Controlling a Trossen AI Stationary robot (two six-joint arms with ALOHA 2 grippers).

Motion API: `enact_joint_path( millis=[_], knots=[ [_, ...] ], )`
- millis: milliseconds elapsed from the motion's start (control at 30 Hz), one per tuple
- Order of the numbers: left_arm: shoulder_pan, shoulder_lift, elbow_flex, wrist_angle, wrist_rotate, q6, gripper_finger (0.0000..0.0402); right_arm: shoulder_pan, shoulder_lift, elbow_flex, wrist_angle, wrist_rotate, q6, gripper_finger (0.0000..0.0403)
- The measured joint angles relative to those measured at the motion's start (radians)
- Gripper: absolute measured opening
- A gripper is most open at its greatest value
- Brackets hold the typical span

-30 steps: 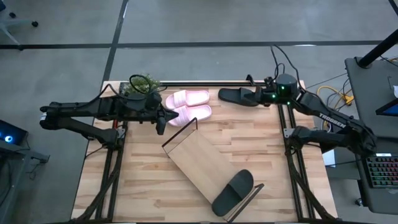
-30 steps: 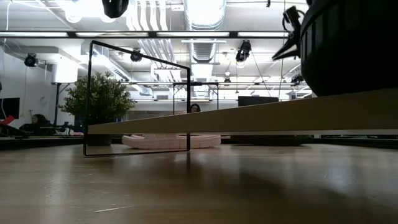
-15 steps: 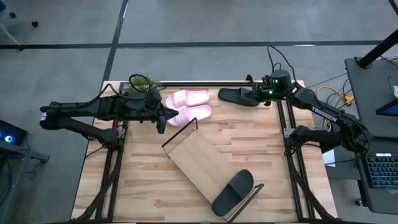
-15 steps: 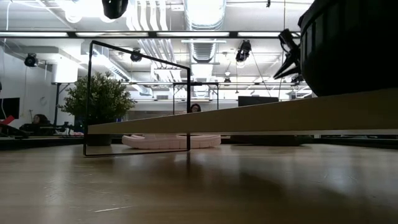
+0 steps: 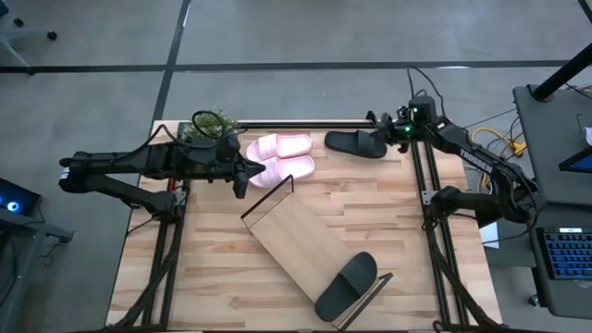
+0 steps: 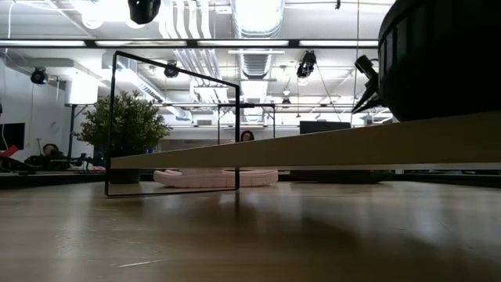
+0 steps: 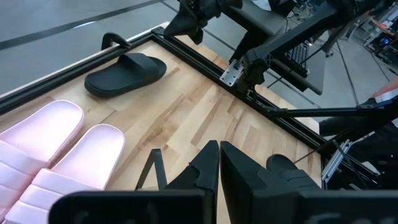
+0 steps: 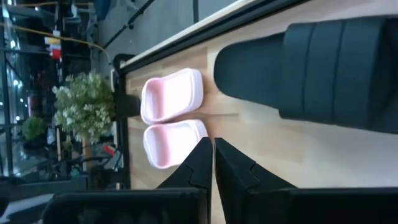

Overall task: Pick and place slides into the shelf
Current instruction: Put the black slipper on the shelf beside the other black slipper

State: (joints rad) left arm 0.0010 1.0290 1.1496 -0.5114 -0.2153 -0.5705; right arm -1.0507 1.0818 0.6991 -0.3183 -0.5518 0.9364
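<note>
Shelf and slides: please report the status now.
Both end effectors shut, empty. One matte black slide on light-wood shelf; other black slide and pink pair on table. Nothing blocking.

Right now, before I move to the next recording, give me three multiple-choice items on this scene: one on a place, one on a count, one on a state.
1. Where does the black sandal nearest the right gripper lie?
A. on the shelf board
B. on the table at its far edge
C. on the floor

2. How many pink sandals are on the table?
A. one
B. two
C. four

3. How do the left gripper's fingers stand?
A. shut, holding nothing
B. wide open
C. shut on a pink sandal

Answers:
1 B: that black sandal lies on the table by its far edge, next to the right gripper; the other black sandal is the one on the shelf.
2 B: the pink sandals lie side by side as one pair.
3 A: the left gripper has its fingers pressed together with nothing between.
</note>
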Motion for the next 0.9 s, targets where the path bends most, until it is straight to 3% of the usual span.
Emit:
enact_joint_path(
  millis=[233,600,900],
  knots=[
    [0.000,0.000,0.000,0.001,0.000,0.000,0.0000,-0.051,0.001,-0.009,-0.043,-0.007,-0.041,0.0008],
    [0.000,0.000,0.000,0.004,0.001,0.000,0.0000,-0.107,0.001,-0.129,-0.034,-0.025,-0.056,0.0008],
    [0.000,0.000,0.000,0.004,0.001,-0.001,0.0000,-0.154,0.001,-0.185,0.110,-0.020,-0.062,0.0008]
  ],
)
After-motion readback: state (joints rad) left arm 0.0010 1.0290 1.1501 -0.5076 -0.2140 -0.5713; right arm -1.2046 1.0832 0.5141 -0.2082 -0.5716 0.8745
